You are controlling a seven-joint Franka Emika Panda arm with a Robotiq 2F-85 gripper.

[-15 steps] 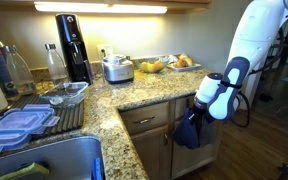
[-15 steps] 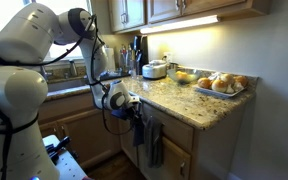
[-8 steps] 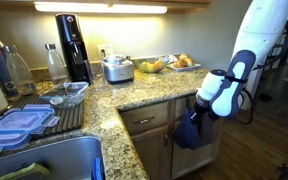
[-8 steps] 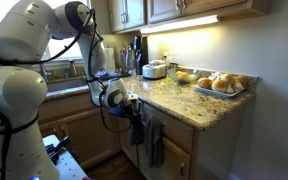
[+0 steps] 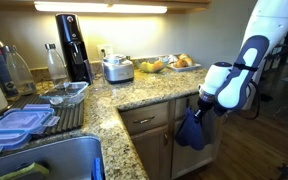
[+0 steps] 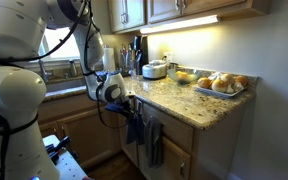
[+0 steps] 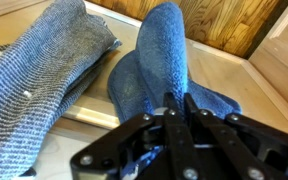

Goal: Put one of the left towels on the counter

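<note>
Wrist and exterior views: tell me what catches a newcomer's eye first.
The black gripper pinches a solid medium-blue cloth towel hanging before the light wood cabinets, below the speckled granite counter. In the wrist view, a duller grey-blue towel hangs beside it.

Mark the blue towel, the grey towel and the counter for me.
Blue towel [image 7: 162, 45]: wrist view, upper fold.
Grey towel [image 7: 44, 75]: wrist view, middle.
Counter [image 5: 134, 95]: in an exterior view, bare granite near the front edge.

Towel coming off the cabinet
I am drawing my pincer [image 5: 200, 108] and the pinched blue towel [image 5: 192, 131] slightly outward, my wrist swinging higher.
</note>
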